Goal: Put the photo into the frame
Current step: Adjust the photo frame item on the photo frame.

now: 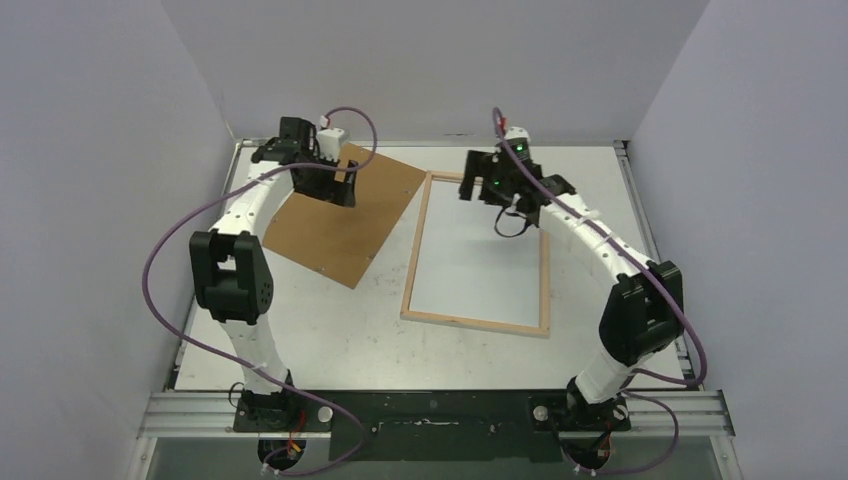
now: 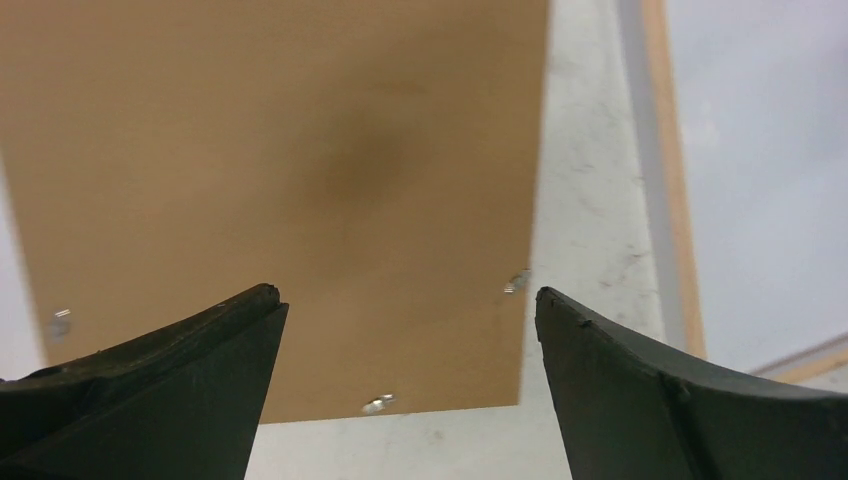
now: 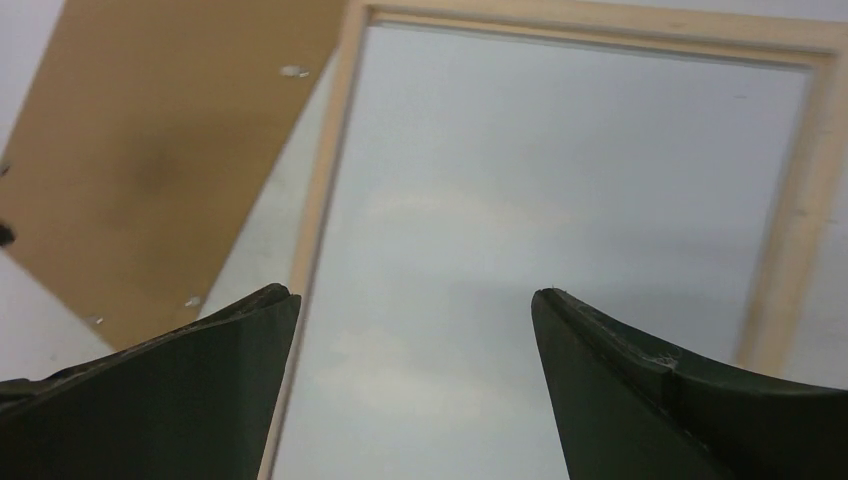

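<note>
Lying inside the frame (image 1: 475, 322) — the photo (image 1: 480, 262), white.

Top view: the right arm (image 1: 585, 230) is covering part of the frame's (image 1: 413, 262) right bar, and the left gripper (image 1: 338, 188) is hiding the panel's (image 1: 340, 235) far corner. Wrist views: picture edges are cutting off both panel and frame.
</note>
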Robot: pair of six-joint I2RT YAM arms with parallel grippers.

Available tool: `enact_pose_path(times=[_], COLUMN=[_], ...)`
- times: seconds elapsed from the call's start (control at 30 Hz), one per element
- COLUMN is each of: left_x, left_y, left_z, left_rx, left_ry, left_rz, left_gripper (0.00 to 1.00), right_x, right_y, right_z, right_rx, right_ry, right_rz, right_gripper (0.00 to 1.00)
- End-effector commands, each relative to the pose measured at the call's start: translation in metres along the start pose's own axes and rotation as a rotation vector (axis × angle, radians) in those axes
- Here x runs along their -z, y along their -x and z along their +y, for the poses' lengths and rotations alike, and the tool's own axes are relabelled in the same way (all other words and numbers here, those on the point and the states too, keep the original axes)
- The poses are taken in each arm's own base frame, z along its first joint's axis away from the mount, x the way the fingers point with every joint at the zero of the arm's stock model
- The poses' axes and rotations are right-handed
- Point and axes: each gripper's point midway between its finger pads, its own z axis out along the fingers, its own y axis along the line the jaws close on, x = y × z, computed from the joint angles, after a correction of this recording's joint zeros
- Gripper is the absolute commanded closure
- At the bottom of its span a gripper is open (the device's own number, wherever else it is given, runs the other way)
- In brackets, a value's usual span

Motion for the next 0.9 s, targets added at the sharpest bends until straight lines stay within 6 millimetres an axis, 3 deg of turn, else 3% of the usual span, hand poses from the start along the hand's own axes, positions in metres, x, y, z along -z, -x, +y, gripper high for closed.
enact_pose_path(times=[0.0, 0.03, 0.13, 0.3, 0.5, 0.67, 0.87], left_x=[0.029, 0.037, 0.056, 0.044, 0.016, -0.007, -0.04], left_y=[0.014, 0.015, 0.013, -0.001, 0.002, 0.009, 0.003], left_z=[0.07, 0.087, 0.129, 0.174, 0.193, 0.203, 0.211], left_rx=[-0.028, -0.032, 0.004, 0.034, 0.09, 0.117, 0.162], left_ry=[0.172, 0.215, 0.316, 0.351, 0.278, 0.253, 0.213], left_rz=[-0.031, -0.041, -0.068, 0.005, 0.032, 0.035, 0.066], left_gripper=[0.04, 0.04, 0.04, 0.04, 0.04, 0.04, 0.04], right_x=[-0.008, -0.012, -0.035, -0.074, -0.109, -0.123, -0.134], right_y=[-0.008, -0.021, -0.046, -0.087, -0.12, -0.13, -0.14], right_z=[0.092, 0.119, 0.17, 0.214, 0.222, 0.22, 0.218], right_rx=[-0.012, 0.014, 0.051, 0.064, -0.012, -0.062, -0.074], right_ry=[0.107, 0.135, 0.17, 0.173, 0.144, 0.108, 0.073], right_rz=[-0.087, -0.078, -0.043, 0.009, 0.054, 0.058, 0.07], right_gripper=[0.09, 0.08, 0.08, 0.08, 0.08, 0.08, 0.08])
